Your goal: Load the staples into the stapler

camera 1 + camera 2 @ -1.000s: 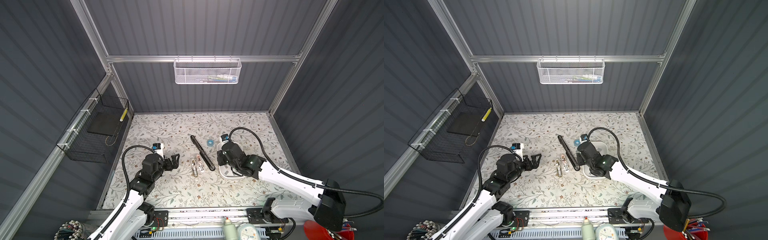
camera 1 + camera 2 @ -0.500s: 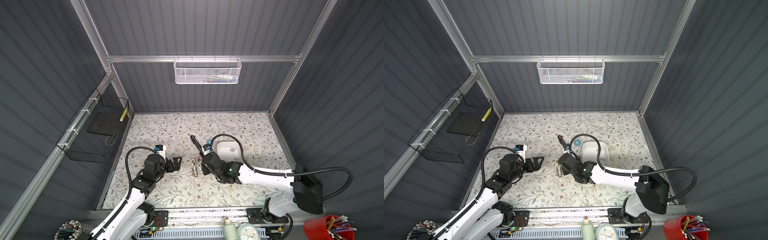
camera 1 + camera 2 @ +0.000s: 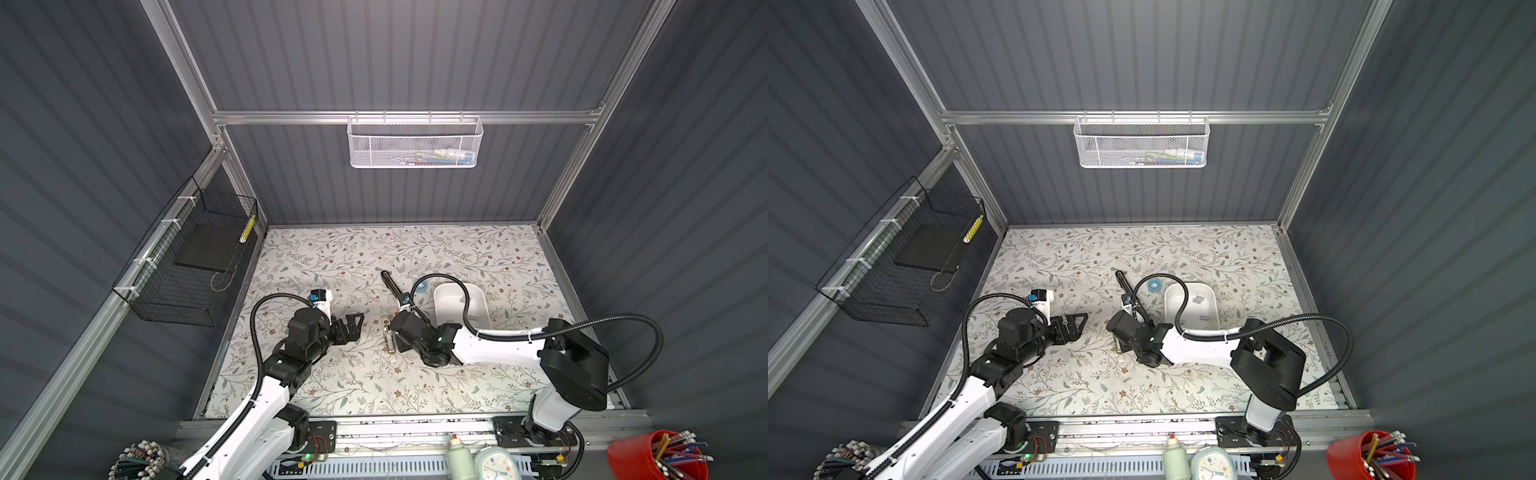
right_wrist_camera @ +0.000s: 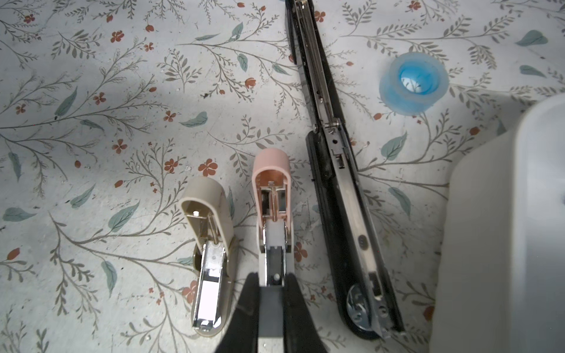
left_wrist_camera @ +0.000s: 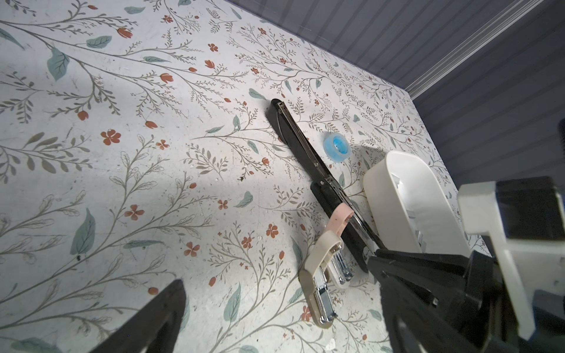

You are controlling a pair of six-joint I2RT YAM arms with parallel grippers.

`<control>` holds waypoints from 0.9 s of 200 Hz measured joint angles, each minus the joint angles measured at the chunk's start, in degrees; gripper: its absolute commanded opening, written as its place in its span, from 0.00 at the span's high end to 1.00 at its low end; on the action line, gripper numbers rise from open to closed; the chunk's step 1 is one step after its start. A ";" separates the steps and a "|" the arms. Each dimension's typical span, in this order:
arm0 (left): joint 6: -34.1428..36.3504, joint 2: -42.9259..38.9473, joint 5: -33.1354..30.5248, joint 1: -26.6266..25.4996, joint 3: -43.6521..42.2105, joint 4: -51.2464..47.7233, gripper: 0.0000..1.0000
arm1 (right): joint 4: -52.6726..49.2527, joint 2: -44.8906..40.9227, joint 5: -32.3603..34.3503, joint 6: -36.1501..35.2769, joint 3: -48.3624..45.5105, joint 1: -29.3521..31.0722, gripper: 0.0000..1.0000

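Note:
A long black stapler (image 4: 345,195) lies opened flat on the floral table, next to a white tray (image 3: 459,303). Left of it lie two small staplers, also open, one pink (image 4: 272,171) and one beige (image 4: 211,244). My right gripper (image 4: 271,284) is shut on a grey strip of staples (image 4: 270,314), right at the near end of the pink stapler's metal channel. More staples (image 3: 1198,298) lie in the tray. My left gripper (image 3: 357,322) stands open and empty, left of the beige stapler (image 3: 388,338) and clear of it.
A blue tape roll (image 3: 422,286) sits between the black stapler and the tray's far end. On the back wall hangs a white mesh basket (image 3: 415,145), on the left wall a black wire basket (image 3: 187,266). A red pen cup (image 3: 656,457) stands at the front right.
My right arm has swung left from over the white tray to the small staplers, shut all the while. The left arm has barely shifted and stays open.

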 measured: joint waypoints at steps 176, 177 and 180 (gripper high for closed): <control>0.02 0.74 -0.09 0.00 0.07 -0.59 0.00 | 6.67 5.27 1.44 -4.35 0.28 -0.15 0.86; 0.02 0.74 -0.09 0.00 0.07 -0.59 0.00 | 6.73 5.31 1.46 -4.37 0.28 -0.17 0.86; 0.02 0.74 -0.09 0.00 0.07 -0.59 0.00 | 6.78 5.40 1.44 -4.37 0.28 -0.17 0.86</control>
